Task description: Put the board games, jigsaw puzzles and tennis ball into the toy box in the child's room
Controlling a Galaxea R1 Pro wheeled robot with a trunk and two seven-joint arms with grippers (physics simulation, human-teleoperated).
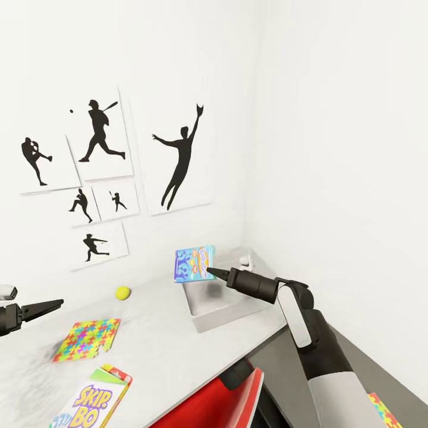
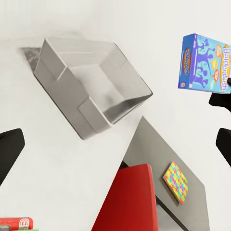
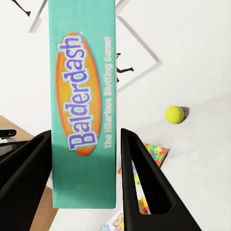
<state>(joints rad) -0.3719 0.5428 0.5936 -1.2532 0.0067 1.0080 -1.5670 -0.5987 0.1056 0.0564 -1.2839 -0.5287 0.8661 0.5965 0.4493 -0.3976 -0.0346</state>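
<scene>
Pale grey table (image 1: 148, 333) ran along the white wall, with the open grey toy box (image 1: 221, 303) set at its far end near the corner. The right gripper (image 1: 215, 272) was clamped on the Balderdash board game (image 1: 195, 264); the box hung in the air above the toy box's near-left rim, upright and not touching it. From the right wrist view the teal side of the game (image 3: 84, 103) sat squeezed between both black fingers (image 3: 144, 187). From the left wrist view the same game (image 2: 206, 63) appeared raised, well clear of the toy box (image 2: 91, 86), whose interior looked bare.

The tennis ball (image 1: 122, 292) lay on the table left of the toy box, apart from it. A jigsaw puzzle (image 1: 87, 339) lay flat nearer the front, and a Skip-Bo board game (image 1: 95, 401) lay at the front edge, partly cut off by the frame. A second jigsaw puzzle (image 2: 175, 182) rested on a grey tabletop (image 2: 168, 159) beside a red chair (image 1: 217, 401) tucked under the table.

The left gripper (image 1: 44, 307) hovered over the left end of the table, holding nothing; its fingers (image 1: 50, 305) were spread wide apart. Black baseball silhouettes (image 1: 98, 134) hung on the wall.
</scene>
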